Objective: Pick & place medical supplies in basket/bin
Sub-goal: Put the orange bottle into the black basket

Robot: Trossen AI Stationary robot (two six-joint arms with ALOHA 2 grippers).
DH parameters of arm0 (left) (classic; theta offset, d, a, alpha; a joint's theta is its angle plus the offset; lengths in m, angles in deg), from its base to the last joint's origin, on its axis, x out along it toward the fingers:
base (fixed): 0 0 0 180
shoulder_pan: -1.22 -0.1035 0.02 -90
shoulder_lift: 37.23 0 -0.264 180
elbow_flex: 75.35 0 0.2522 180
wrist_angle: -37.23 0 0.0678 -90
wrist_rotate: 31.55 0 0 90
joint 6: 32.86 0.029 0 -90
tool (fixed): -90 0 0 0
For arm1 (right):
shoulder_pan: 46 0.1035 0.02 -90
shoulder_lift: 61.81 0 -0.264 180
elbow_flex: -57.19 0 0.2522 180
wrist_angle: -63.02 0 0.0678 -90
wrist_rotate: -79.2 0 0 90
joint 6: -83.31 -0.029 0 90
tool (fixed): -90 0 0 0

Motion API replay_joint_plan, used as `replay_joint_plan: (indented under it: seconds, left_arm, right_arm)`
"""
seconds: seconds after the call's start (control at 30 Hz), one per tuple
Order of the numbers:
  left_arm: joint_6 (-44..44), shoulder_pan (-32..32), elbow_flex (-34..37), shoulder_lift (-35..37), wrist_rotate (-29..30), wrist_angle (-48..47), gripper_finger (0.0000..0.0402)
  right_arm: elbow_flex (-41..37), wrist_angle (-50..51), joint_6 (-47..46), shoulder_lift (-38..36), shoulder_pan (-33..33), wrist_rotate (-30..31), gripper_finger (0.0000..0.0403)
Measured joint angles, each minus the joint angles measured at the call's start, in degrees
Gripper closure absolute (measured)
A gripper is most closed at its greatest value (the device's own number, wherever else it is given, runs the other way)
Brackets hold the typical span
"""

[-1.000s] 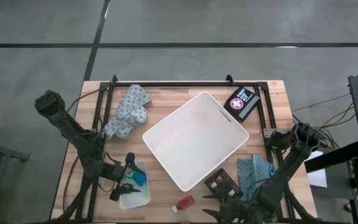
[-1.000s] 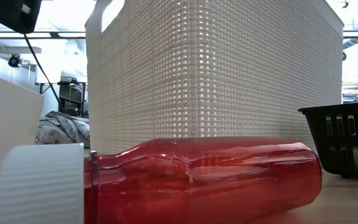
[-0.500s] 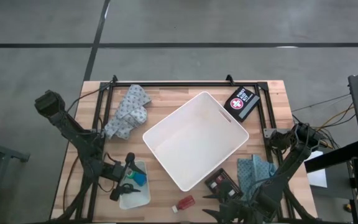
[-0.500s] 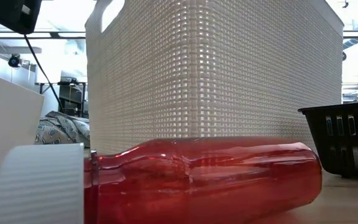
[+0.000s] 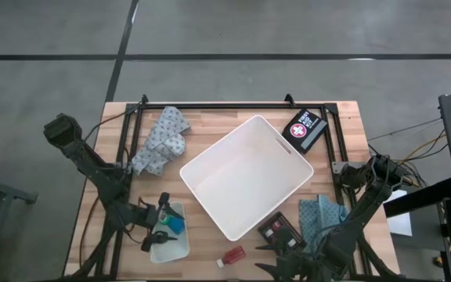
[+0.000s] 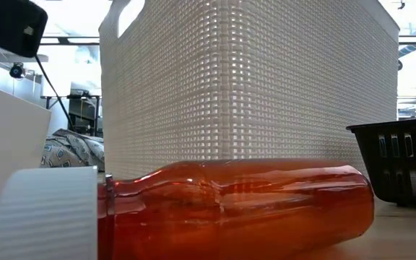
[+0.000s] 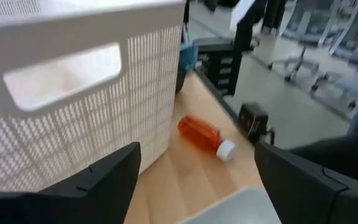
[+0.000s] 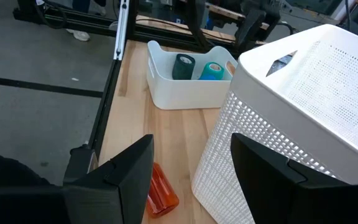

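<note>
At the lower left of the high view, your left tool (image 5: 157, 227) has shifted a little in the last second: it now sits slightly lower over the small tray (image 5: 180, 249), and in the low view its camera housing has tilted. The fingers are spread apart and hold nothing. I judge it is lining up on a roll in the tray, so no supply is picked yet.

The tray holds a dark roll (image 8: 183, 66) and a teal roll (image 8: 212, 71). Above it in the frame lies a patterned cloth (image 5: 159, 141).

In the centre, the white bin (image 5: 245, 177) stands turned at an angle on the bench (image 5: 210, 117), and looks empty. Below it lies a red bottle (image 5: 232, 255) on its side, just beside the bin wall.

To the right you see a dark case (image 5: 305, 128) at the upper part, a black basket (image 5: 280, 230) and a blue cloth (image 5: 322, 211) lower. Your right tool (image 8: 188, 180) waits at the bottom right, fingers apart, empty.
</note>
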Motion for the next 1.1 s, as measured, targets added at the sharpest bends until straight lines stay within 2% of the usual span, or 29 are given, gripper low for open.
replay_joint_plan:
  seconds: [0.5, 1.1]
  left_arm:
    - [0.2, 0.0, 0.0, 0.0, 0.0, -20.6, 0.0080]
    - [0.4, 0.0, -0.2, 0.0, 0.2, -21.2, 0.0080]
  right_arm:
    - [0.0, 0.0, 0.0, 0.0, 0.0, 0.0, 0.0193]
    - [0.0, 0.0, 0.0, 0.0, 0.0, 0.0, 0.0193]
